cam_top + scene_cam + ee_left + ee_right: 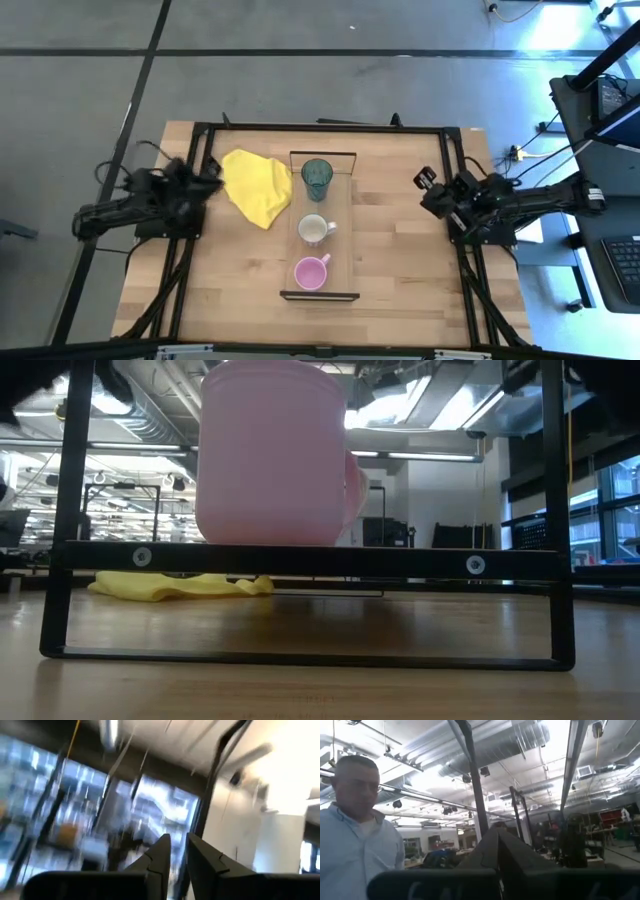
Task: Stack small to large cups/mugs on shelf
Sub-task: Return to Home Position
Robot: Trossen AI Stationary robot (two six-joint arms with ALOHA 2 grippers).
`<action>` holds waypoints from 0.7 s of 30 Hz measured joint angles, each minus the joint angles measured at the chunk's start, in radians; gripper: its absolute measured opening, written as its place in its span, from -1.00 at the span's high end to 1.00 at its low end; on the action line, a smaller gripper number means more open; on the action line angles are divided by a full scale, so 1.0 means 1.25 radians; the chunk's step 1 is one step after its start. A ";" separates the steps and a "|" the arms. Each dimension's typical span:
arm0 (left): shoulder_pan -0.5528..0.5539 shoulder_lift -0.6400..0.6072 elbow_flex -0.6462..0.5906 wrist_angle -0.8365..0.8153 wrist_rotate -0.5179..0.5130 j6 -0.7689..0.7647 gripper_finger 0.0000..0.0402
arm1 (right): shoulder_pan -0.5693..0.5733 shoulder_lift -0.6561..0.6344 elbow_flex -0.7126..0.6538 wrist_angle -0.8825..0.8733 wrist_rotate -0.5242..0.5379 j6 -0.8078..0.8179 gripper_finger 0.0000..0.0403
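The shelf [345,225] lies along the middle of the table, a light-wood board with dark end pieces. On it stand, from far to near, the teal tumbler [317,179], the white mug [314,229] and the pink mug [310,271], each on its base and apart from the others. In the low view the pink mug [272,455] stands on the shelf board [300,557] and hides the other two. My left gripper [207,183] is at the table's left edge, raised and empty, its fingers [159,852] a narrow gap apart. My right gripper [427,186] is at the right edge, shut and empty [497,832].
A yellow cloth [255,185] lies crumpled left of the shelf's far end, close to my left gripper; it also shows in the low view [180,585]. A black frame [320,128] runs around the table. A person [355,825] stands beyond the table in the right wrist view.
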 joint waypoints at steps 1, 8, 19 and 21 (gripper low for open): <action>-0.002 0.002 -0.020 -0.010 0.003 -0.009 0.73 | 0.000 -0.002 -0.020 0.019 0.001 -0.002 0.96; -0.002 0.002 -0.103 -0.011 0.004 -0.067 0.73 | -0.004 -0.031 -0.111 0.055 0.043 -0.013 0.96; -0.001 0.003 -0.099 -0.341 0.023 -0.078 0.73 | -0.017 -0.032 -0.112 -0.091 -0.114 -0.164 0.96; -0.001 0.004 -0.091 -0.359 0.068 -0.027 0.73 | -0.017 -0.032 -0.112 -0.148 -0.116 -0.166 0.96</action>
